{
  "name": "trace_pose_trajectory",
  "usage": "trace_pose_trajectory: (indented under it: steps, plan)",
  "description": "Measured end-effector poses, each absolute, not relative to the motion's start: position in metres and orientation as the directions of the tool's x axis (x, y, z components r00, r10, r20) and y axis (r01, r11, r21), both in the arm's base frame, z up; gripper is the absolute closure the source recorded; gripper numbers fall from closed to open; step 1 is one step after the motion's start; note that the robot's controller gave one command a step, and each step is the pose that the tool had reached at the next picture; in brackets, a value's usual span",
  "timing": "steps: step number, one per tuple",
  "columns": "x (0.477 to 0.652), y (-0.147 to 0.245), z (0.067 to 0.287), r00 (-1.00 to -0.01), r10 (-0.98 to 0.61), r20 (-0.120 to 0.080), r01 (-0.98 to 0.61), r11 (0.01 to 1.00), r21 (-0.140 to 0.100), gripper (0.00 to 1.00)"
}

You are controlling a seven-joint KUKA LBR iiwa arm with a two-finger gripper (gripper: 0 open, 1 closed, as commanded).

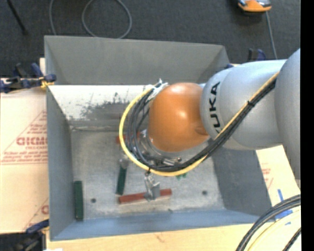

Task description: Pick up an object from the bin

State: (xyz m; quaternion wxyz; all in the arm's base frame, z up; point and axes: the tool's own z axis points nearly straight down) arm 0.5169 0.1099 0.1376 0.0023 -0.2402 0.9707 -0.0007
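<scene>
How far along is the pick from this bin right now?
Done: the gripper sits low in the grey metal bin, over the long red flat stick. In hand: the approach to that stick, it seems. Left: lifting, since the stick lies flat on the floor.
</scene>
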Motion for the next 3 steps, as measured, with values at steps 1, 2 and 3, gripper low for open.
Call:
trace_pose_trajectory:
  steps: [1,2,3]
  plan:
    - [0.486,0.075,0.069,-0.907,-0.422,-0.01,-0.422,0.907,-0.002,0.0]
    - [0.486,0.077,0.071,-0.908,-0.419,-0.006,-0.419,0.908,0.0,1.0]
    - [0.511,0.055,0.246,-0.93,-0.368,-0.012,-0.368,0.93,-0.004,1.0]
